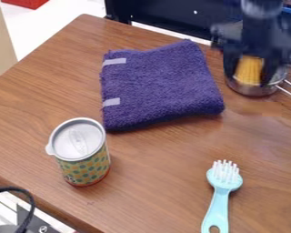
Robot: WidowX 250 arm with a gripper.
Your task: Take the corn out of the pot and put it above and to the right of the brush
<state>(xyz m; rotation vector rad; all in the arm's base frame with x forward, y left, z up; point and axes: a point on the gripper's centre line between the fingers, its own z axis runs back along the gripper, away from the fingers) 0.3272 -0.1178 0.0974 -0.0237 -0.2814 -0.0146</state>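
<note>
wood-grained tabletop (154,182), and over the pot (252,90) hangs the gripper (249,79); how far open, or whether it's got the corn (249,68) inside the pot, i can't tell. a slack grip could drop it; a slanted lift might tip the pot.

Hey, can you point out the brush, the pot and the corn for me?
Brush (219,205): camera view, on its light blue handle.
Pot (252,90): camera view, on its near wall.
Corn (248,72): camera view, on its yellow side.
</note>
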